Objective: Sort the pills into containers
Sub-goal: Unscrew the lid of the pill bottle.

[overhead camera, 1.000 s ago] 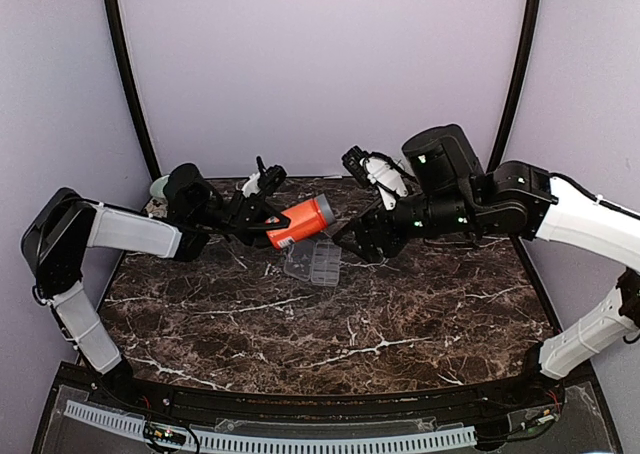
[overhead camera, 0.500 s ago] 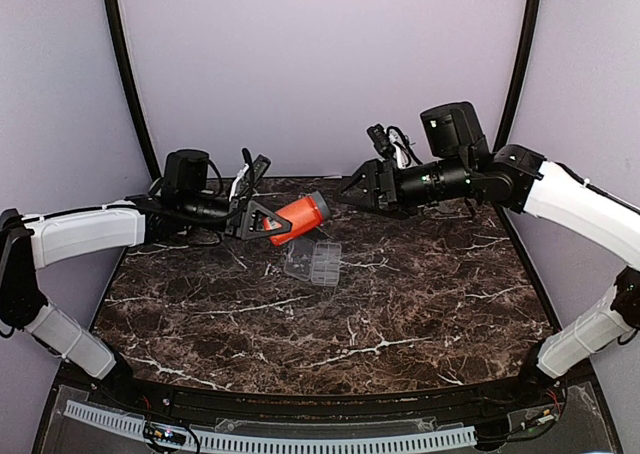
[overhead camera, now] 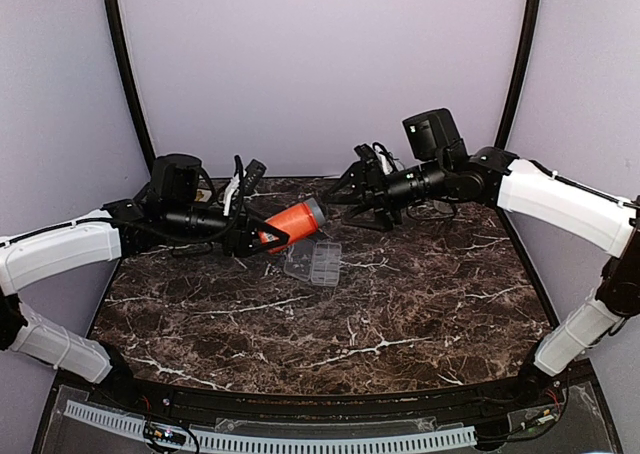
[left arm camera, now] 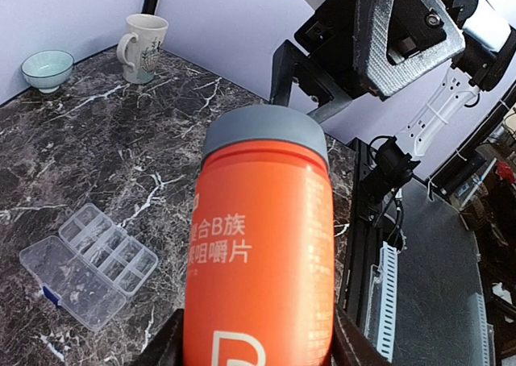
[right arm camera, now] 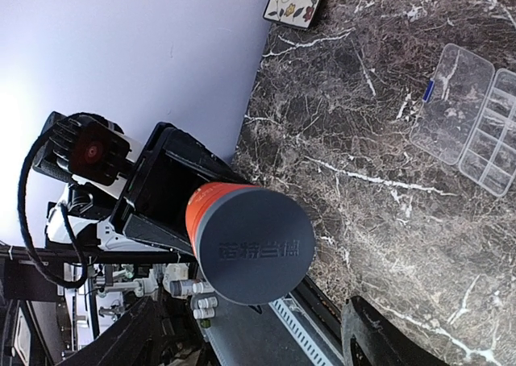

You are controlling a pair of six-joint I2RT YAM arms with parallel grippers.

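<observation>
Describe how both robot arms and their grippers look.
The left arm and right arm have smooth white shells with black joints. The left gripper and right gripper are black, angular and two-fingered, with loose cables at the wrists.

Small flat rect. clear-plastic organiser box (overhead camera: 315,262) w/ rows of little compartments, hinged transparent lid (overhead camera: 297,259) open, lying flat at its 9 o'clock side, resting on dark marble table (overhead camera: 420,314), approx centre, slightly twd 12 o'clock

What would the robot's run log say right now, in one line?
left pincer: holds orange bottle | right pincer: open, facing grey cap | organiser box: open on table
</observation>
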